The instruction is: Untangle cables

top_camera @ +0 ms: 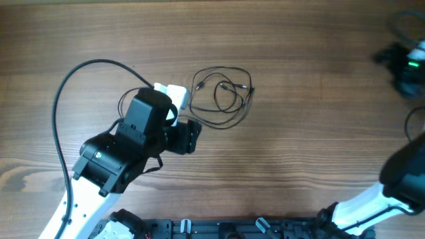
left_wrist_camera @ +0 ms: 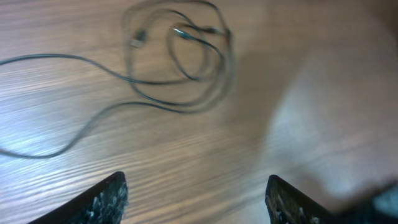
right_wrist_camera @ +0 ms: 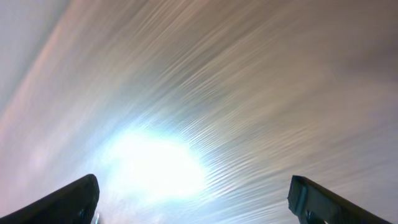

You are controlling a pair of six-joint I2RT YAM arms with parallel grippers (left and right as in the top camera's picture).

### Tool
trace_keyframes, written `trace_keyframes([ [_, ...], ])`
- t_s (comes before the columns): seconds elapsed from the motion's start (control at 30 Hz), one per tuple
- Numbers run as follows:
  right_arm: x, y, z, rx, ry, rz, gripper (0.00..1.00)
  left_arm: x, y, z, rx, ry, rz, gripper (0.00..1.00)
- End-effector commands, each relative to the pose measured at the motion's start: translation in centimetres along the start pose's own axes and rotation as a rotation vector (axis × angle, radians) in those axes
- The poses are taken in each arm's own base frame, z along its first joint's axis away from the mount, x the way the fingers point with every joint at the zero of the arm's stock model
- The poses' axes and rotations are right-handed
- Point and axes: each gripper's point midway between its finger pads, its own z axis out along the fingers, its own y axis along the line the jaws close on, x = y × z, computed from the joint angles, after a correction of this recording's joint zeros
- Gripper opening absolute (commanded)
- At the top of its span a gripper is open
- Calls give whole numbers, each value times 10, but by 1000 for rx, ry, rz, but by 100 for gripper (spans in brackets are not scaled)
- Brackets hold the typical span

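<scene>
The cables (top_camera: 222, 96) are thin black wires lying in loose overlapping loops with small plug ends on the wooden table, right of centre-top. In the left wrist view the cables (left_wrist_camera: 180, 56) lie ahead of the fingers, blurred, with two strands trailing off to the left. My left gripper (top_camera: 189, 136) is open and empty, just below and left of the loops, not touching them; its fingertips (left_wrist_camera: 196, 186) frame bare wood. My right gripper (right_wrist_camera: 199, 199) is open and empty over bare wood with a bright glare; it is at the top right of the overhead view.
A white block (top_camera: 174, 95) sits at the loops' left edge, partly hidden by the left arm. The left arm's thick black cable (top_camera: 60, 99) arcs at the left. The right arm (top_camera: 398, 182) enters at bottom right. Its dark gripper with a green light (top_camera: 406, 63) is at top right.
</scene>
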Motion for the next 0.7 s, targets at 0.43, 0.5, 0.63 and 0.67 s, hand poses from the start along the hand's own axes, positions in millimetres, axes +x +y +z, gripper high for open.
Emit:
trace_keyframes([
  [0.43,283,214,46,-313,553,-1110,100,-25,142,-29,-409,-217,-646,78],
  [0.5,310,220,46,-325,580,-1202,100,-24,152,-33,-422,-224,-677,80],
  [0.63,330,217,59,-193,533,-1368,99,-25,153,-32,-347,-194,-633,79],
  [0.67,333,218,63,-176,519,-1394,99,-24,153,-32,-333,-185,-622,78],
])
